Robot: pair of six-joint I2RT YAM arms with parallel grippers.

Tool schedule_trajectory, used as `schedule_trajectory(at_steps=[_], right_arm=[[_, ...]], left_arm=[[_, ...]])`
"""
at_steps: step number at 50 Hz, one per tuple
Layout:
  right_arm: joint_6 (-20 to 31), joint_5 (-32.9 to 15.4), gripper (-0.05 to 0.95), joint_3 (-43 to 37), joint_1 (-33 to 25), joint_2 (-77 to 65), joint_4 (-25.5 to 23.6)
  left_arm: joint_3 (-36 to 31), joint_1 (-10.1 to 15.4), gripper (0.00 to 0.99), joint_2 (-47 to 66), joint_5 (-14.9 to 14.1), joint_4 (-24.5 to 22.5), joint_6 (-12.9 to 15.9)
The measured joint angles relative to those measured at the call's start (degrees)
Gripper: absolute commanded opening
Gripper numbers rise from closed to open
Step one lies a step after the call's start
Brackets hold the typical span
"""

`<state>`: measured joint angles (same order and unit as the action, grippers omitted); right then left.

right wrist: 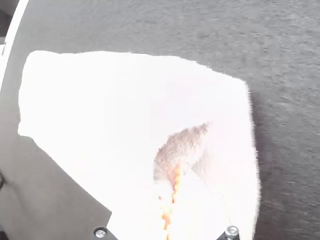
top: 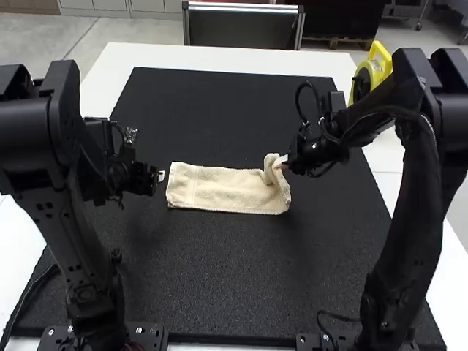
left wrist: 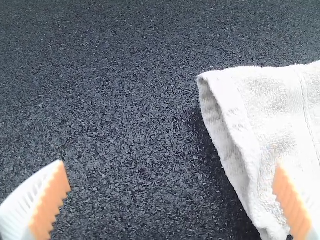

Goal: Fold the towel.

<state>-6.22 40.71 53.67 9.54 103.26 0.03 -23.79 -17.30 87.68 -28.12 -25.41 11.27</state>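
Table: white, its far edge and rim bare around a black textured mat (top: 219,292); the table (top: 168,55) has squared far corners.
Floor: smooth grey floor (top: 139,44), a thin seam left of the far left corner.
Cabinets: pale grey cabinets (top: 110,6) beyond that corner.
Panel: dark, metal-framed panel (top: 241,28) beyond the far edge.
Pallet: wooden pallet (top: 329,42) near the far right corner.

From my station I count one towel (top: 227,191), a single piece, midway between the left and right edges of the mat (top: 219,278). I have one mat and one table (top: 241,56) under it. I make out one yellow, rounded object (top: 376,67) by the table's right edge, toward the far corner. Of arms I count two, the left arm (top: 33,131) and the right arm (top: 413,190), and of grippers two: the left gripper (top: 160,176) and the right gripper (top: 284,161).
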Motion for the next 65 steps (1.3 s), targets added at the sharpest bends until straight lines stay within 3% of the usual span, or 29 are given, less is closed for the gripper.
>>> schedule_trajectory(at_steps=[15,32,65], right_arm=[[-8.9,0.0,-0.02,0.8,8.0,0.0,8.3],[-14.8,0.0,-0.02,3.2,14.5,0.9,12.0],[-18.7,0.0,-0.02,11.6,23.1,10.1,14.5]], left_arm=[[1.3,-2.5,0.959,0.0,-0.2,-2.1,-1.2],[2.8,-6.8,0.959,0.0,-0.3,-3.4,-1.0],[3.0,-11.7,0.959,0.0,-2.2,-4.1,-0.1]])
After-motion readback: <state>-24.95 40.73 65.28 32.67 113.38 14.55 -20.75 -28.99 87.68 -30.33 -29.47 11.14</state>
